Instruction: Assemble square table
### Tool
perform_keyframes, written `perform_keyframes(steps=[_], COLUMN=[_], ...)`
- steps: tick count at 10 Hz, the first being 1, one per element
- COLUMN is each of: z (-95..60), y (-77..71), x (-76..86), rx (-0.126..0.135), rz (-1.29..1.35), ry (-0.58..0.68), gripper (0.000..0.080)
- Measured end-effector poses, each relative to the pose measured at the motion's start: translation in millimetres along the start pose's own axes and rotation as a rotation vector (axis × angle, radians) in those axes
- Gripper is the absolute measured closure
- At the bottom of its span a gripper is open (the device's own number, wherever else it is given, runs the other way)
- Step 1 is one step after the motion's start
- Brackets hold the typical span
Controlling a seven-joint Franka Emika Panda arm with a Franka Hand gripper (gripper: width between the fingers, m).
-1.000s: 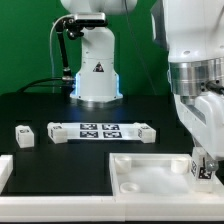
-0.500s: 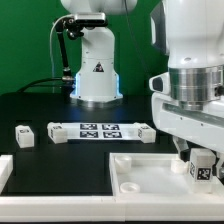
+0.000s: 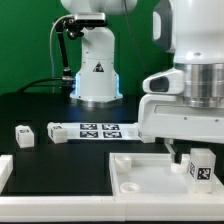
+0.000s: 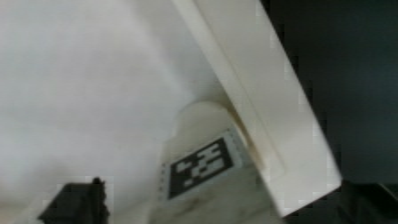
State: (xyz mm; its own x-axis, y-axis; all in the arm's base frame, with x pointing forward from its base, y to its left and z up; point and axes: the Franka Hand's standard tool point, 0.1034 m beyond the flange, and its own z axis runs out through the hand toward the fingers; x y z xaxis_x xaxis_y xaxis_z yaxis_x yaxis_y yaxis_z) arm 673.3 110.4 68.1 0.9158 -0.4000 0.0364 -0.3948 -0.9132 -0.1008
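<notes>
Hand [image 4: 221, 202] is being held wide open right now, nothing gripped. In the wrist view the dark fingertips [image 4: 75, 200] are being kept well apart, w/ the small white plastic leg block [image 3: 201, 168], black-white tag on its face, standing free between them, untouched as far as can be told.

That leg block is being left upright in a recessed corner of the white plastic square slab [image 3: 150, 170] w/ raised rim, at the ext. view's right. Prob. b/c that recess is where a leg is meant to go, so it's being let go there. Whether it's fully seated can't be told, as the joint is being hidden by the rim.

The slab is lying flat on the black surface [image 3: 40, 105]. A second small white tagged leg block [image 3: 24, 136] is being kept waiting at the ext. view's left, well apart from the slab, just beside the thin flat white marker board [image 3: 100, 131].

Vs. a sec ago: the jaws were clamped on this leg block w/ the hand low over the corner. Now they're being spread fully & the hand is being kept about as low, w/ the wrist body sitting further toward the ext. view's left. More of the leg block is being exposed. Second leg block & marker board aren't being moved.
</notes>
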Motion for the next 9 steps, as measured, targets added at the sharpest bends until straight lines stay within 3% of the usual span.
perform_keyframes(steps=[2,3,4,5,9], z=[2.6,2.7,2.9,3.3,3.7], y=[-0.9,-1.1,-0.8,1.9,4.9], x=[-0.7,-0.8,-0.8,-0.2,-1.3], rx=[0.01,0.01,0.01,0.006,-0.001], rz=[-0.028,-0.015,0.021,0.084,0.597], ry=[0.012,0.012,0.012,0.01,-0.025], gripper=[0.0151,0.0273,0.0273,0.0481,0.0508])
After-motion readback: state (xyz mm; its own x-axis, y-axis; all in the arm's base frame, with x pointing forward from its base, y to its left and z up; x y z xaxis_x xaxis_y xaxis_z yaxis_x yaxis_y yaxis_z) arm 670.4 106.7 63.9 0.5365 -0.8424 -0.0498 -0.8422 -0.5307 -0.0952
